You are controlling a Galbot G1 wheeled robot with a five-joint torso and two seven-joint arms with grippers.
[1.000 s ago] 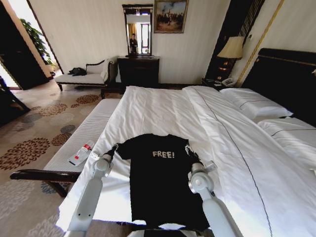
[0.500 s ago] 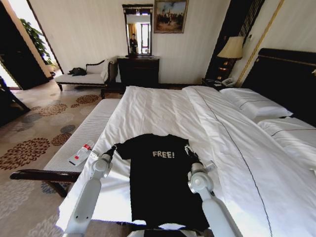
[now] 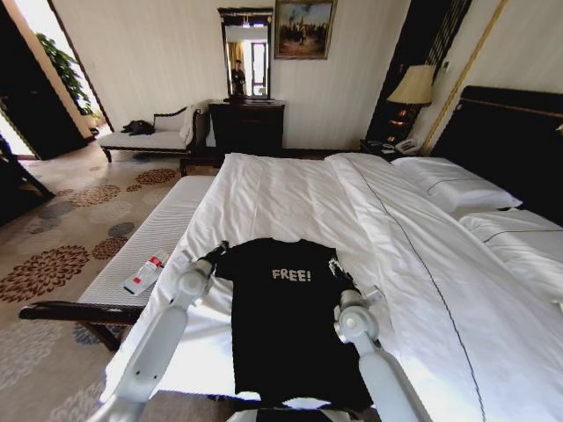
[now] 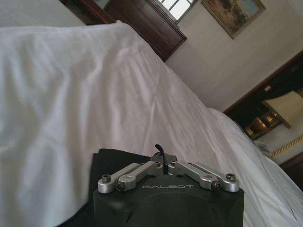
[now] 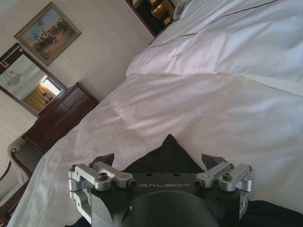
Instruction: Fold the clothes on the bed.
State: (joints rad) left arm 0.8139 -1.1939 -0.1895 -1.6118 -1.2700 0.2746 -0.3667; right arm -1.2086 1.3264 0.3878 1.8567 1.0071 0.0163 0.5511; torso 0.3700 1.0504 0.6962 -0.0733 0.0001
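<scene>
The clothes, a black T-shirt point(image 3: 286, 325) with white "FREE!" lettering, lie flat near the foot of the bed point(image 3: 290, 193) on its white duvet. My left gripper point(image 3: 217, 253) is at the shirt's left sleeve. In the left wrist view that left gripper point(image 4: 161, 158) is shut, with a small tuft of black cloth point(image 4: 160, 150) pinched between its tips. My right gripper point(image 3: 337, 266) is at the right sleeve. The right wrist view shows this right gripper point(image 5: 158, 159) open, fingers wide apart, with a peak of black cloth point(image 5: 169, 150) between them.
A narrow white-cushioned bench point(image 3: 149, 242) runs along the bed's left side with a small white and red item point(image 3: 143, 274) on it. Pillows point(image 3: 457, 185) and the dark headboard point(image 3: 515, 141) are at the right. A dresser point(image 3: 246, 123) and chaise point(image 3: 149, 136) stand by the far wall.
My left arm has swung inward and slightly forward, bringing its gripper and the left sleeve edge closer to the shirt's body. The right arm has hardly moved.
</scene>
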